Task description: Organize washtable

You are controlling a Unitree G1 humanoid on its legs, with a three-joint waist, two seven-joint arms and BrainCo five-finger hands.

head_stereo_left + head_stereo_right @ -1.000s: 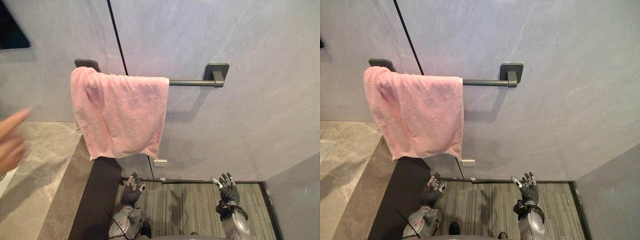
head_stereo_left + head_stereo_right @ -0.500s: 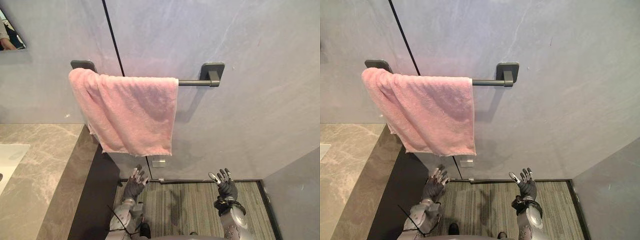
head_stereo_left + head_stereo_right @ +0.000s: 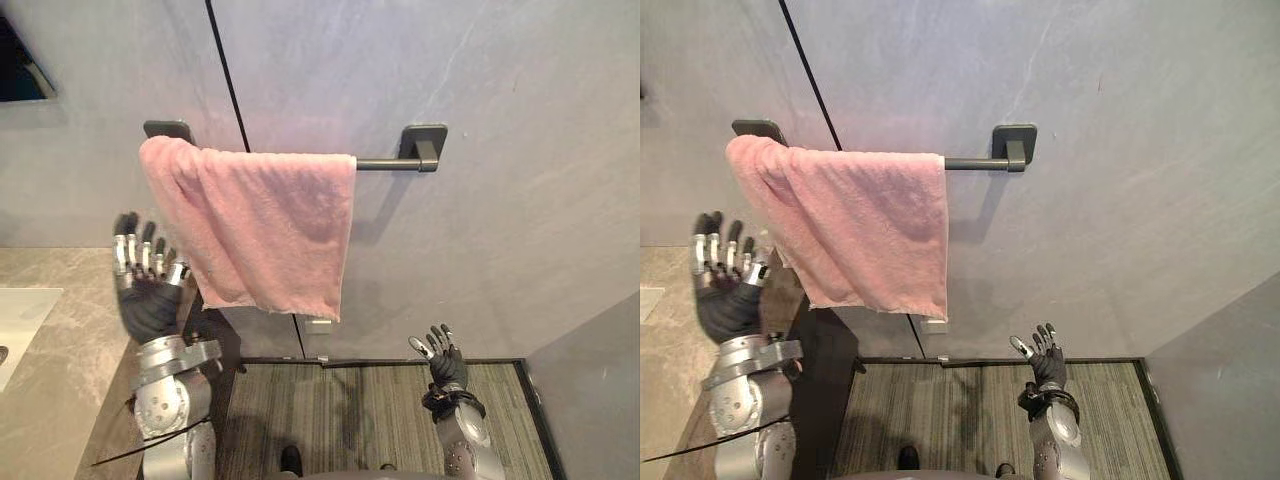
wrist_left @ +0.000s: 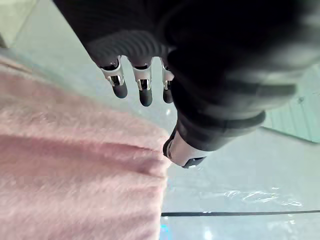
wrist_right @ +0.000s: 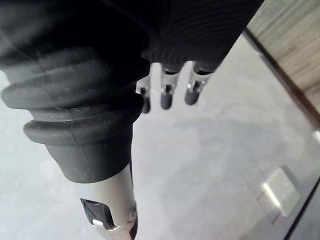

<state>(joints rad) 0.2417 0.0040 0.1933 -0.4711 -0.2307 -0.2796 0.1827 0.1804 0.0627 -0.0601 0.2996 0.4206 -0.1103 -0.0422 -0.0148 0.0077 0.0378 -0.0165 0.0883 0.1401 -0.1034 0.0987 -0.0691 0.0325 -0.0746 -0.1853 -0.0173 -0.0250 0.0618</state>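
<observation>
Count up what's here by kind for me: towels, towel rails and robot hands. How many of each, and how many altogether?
Towels: 1, the pink towel draped over the rail.
Rails: 1, the dark towel rail on the grey wall.
Robot hands: 2, the left hand raised beside the towel and the right hand held low, both open.
Total: 4

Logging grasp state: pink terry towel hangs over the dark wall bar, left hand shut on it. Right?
No: left eye view shows the left hand open, fingers straight, beside the pink terry towel, which does hang over the dark wall bar.
</observation>
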